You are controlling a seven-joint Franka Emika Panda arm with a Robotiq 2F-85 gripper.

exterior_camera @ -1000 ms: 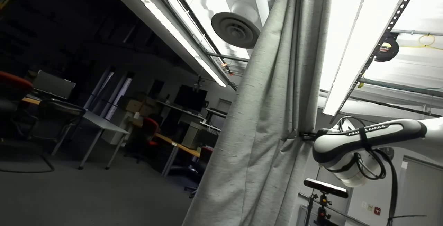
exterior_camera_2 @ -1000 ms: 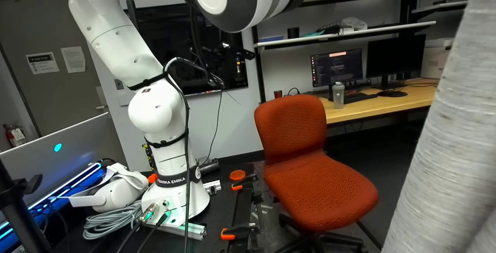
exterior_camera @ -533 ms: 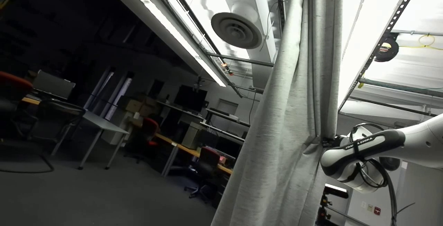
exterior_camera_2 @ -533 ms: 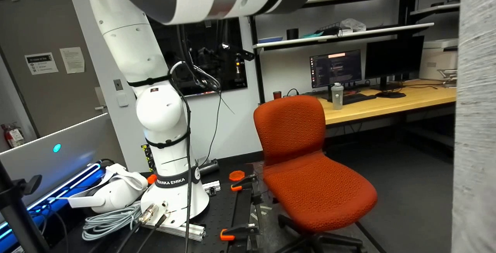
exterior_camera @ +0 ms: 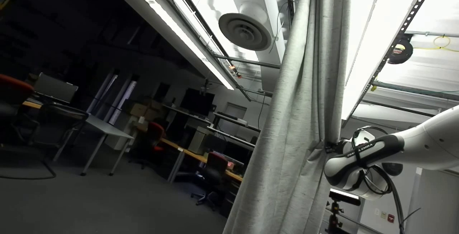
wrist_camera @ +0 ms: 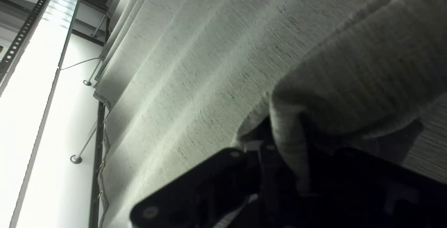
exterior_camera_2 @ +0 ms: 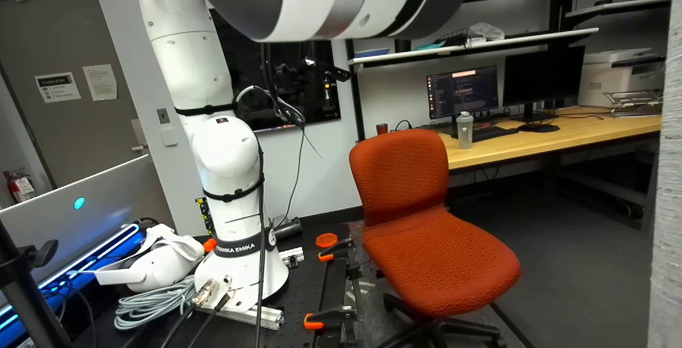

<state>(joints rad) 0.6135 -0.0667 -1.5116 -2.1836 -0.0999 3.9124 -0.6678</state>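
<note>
A long grey curtain [exterior_camera: 283,148] hangs from high up in an exterior view, drawn into upright folds. My gripper [exterior_camera: 329,147] meets its right side about halfway up, and creases run out from that spot. In the wrist view the curtain [wrist_camera: 195,88] fills most of the picture. There my gripper [wrist_camera: 295,158] is shut on a bunched fold of the cloth, which passes down between the dark fingers [wrist_camera: 223,172]. Shadow and fabric hide much of the right finger. Only a strip of the curtain [exterior_camera_2: 666,204] shows at the right edge in an exterior view.
Below the arm, in an exterior view, a camera bar [exterior_camera: 345,197] stands on a tripod close to the curtain. A red chair [exterior_camera_2: 426,231] is beside the black table [exterior_camera_2: 314,294] bearing the robot base. A wooden desk [exterior_camera_2: 586,129] with monitors stands behind.
The arm and the held curtain swung right, then slightly back left, in an exterior view. Elsewhere the curtain's strip has shrunk toward the right edge, uncovering more desk. The grip stays shut.
</note>
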